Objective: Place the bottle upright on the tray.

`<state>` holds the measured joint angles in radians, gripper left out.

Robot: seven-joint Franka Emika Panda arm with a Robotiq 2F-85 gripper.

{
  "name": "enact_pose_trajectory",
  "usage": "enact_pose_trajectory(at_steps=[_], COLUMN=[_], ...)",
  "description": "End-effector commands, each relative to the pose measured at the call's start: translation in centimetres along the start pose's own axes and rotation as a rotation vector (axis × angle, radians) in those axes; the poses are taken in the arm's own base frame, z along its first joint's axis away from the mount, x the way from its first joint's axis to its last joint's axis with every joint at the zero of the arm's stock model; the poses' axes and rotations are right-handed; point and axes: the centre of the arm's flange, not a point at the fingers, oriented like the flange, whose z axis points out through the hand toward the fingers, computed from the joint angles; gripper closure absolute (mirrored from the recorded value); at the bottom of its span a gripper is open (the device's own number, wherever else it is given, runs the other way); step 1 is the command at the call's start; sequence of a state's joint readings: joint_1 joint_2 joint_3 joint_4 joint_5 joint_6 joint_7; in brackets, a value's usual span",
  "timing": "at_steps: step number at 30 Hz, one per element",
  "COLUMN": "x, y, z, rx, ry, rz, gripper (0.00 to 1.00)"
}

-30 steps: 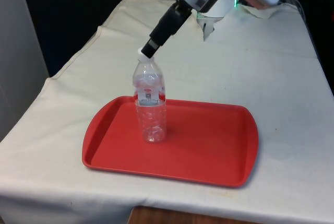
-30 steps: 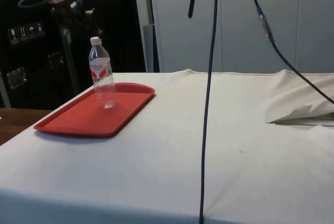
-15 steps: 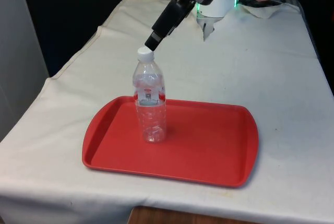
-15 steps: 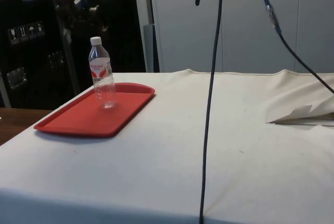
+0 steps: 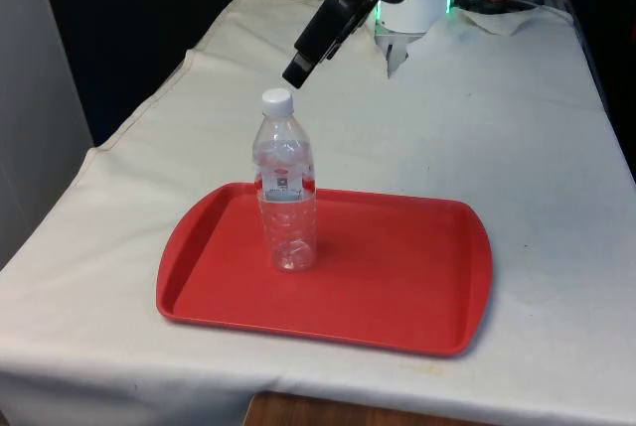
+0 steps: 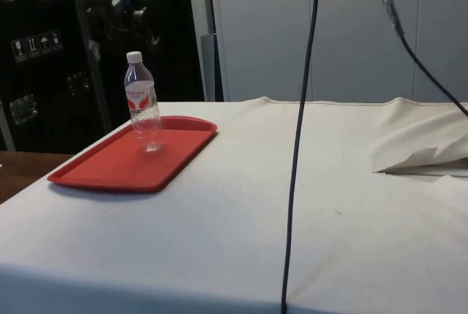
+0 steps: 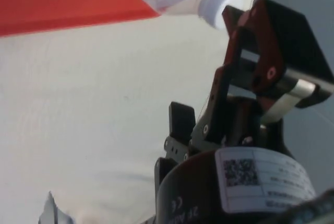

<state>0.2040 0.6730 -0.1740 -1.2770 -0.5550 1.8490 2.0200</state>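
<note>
The bottle (image 5: 285,191) stood upright on the tray (image 5: 397,287). The gripper (image 5: 298,71) hung clear at its one o'clock; it was open.

Front and side views both on the tray (image 5: 417,287) from different table edges.

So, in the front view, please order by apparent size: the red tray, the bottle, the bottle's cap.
1. Red tray, clearly the largest.
2. Bottle, standing upright on the tray.
3. Bottle's cap, the smallest.
</note>
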Motion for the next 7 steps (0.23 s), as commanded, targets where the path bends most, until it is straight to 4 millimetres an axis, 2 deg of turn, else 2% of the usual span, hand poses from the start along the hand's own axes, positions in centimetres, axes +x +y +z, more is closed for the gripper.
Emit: enact_pose_trajectory(at_steps=[1,7], x=[0.10,0.11], y=[0.17,0.30], z=[-0.28,-0.04], rx=[0.009,-0.004], ry=[-0.016,0.000], rz=[0.007,-0.001], gripper=[0.00,0.00])
